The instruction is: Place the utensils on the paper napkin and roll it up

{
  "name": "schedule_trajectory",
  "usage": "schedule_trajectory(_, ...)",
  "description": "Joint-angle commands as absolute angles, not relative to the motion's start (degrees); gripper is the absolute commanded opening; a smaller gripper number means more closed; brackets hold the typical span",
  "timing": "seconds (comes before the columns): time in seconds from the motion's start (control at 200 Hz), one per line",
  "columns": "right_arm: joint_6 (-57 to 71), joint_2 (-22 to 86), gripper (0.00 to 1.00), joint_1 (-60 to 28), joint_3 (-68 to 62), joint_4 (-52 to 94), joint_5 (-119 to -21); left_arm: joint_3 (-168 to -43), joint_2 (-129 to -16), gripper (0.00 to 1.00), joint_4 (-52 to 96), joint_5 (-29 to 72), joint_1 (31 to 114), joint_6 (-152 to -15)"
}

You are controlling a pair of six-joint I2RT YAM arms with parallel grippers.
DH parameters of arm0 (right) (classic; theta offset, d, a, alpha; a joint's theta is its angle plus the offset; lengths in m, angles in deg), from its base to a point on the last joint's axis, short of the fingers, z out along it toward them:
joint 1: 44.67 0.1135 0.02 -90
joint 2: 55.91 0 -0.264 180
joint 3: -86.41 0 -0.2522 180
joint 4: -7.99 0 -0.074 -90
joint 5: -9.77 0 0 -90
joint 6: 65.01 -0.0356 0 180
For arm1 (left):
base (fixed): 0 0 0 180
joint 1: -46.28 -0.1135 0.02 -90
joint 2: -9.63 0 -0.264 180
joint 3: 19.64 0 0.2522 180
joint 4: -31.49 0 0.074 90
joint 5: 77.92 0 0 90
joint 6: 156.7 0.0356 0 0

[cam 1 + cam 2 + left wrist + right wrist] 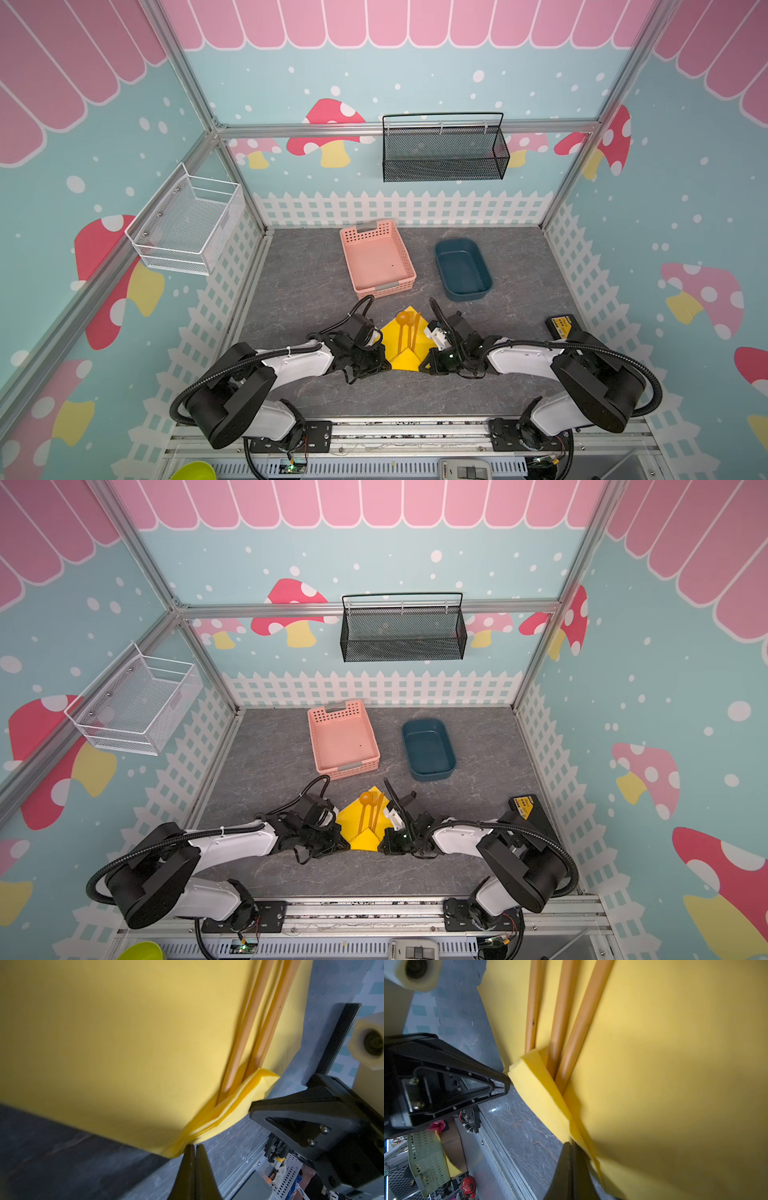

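- Paper napkin (390,338) carries the utensils (562,1012), its near corner folded over their handles.
- Left gripper (192,1146), arm stretched low over the desk, pinches the fold.
- Right gripper (571,1145) mirrors it, pinching too.

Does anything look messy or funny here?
Nothing is spilled or broken. The napkin has its near corner folded over the handles of the utensils, and that fold is crumpled where the left end effector and the right end effector pinch it.

The paper napkin (391,337) is yellow, utensils (401,332) orange-tan.
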State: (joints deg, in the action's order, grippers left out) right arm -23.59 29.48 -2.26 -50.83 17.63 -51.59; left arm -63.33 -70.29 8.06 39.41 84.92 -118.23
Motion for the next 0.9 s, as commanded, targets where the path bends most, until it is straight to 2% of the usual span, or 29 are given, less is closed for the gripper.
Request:
schedule_trajectory(0.0, -23.1, 30.57, 0.0, -2.83, -52.41, 19.92, -53.34, -66.53, -68.68, 0.04, 2.77, 36.7, 84.54, -116.02)
schedule_trajectory(0.896, -23.09, 30.58, 0.0, -3.1, -52.62, 19.9, -52.8, -70.93, -77.81, 0.04, 4.26, 41.61, 86.15, -113.72)
